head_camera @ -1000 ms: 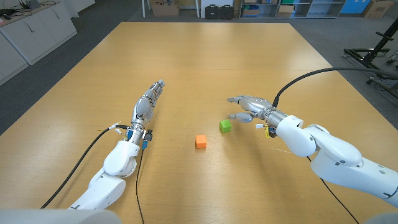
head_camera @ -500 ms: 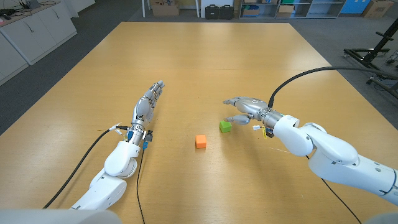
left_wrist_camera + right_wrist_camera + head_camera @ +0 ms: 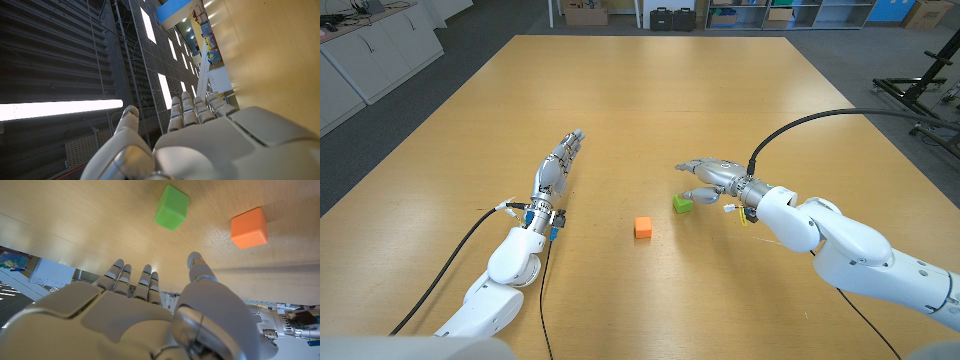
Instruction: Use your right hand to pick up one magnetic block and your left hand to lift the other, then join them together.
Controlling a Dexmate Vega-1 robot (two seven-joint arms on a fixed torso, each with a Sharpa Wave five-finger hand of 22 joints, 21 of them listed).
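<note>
A small green block (image 3: 682, 203) (image 3: 171, 207) lies on the wooden table (image 3: 650, 100), and a small orange block (image 3: 642, 227) (image 3: 248, 227) lies a little nearer and to its left. My right hand (image 3: 711, 178) (image 3: 135, 310) hovers just right of the green block, fingers spread over it and thumb beside it, holding nothing. Far to the left, my left hand (image 3: 558, 163) (image 3: 200, 140) stretches out with straight fingers, empty, well away from both blocks.
Black cables (image 3: 820, 120) trail from both wrists across the table. Cabinets (image 3: 370, 50) stand off the table's left side, and boxes and cases (image 3: 670, 15) line the floor beyond the far edge.
My right hand has crept left toward the green block, its fingers now reaching over it. The left arm and both blocks have stayed put.
</note>
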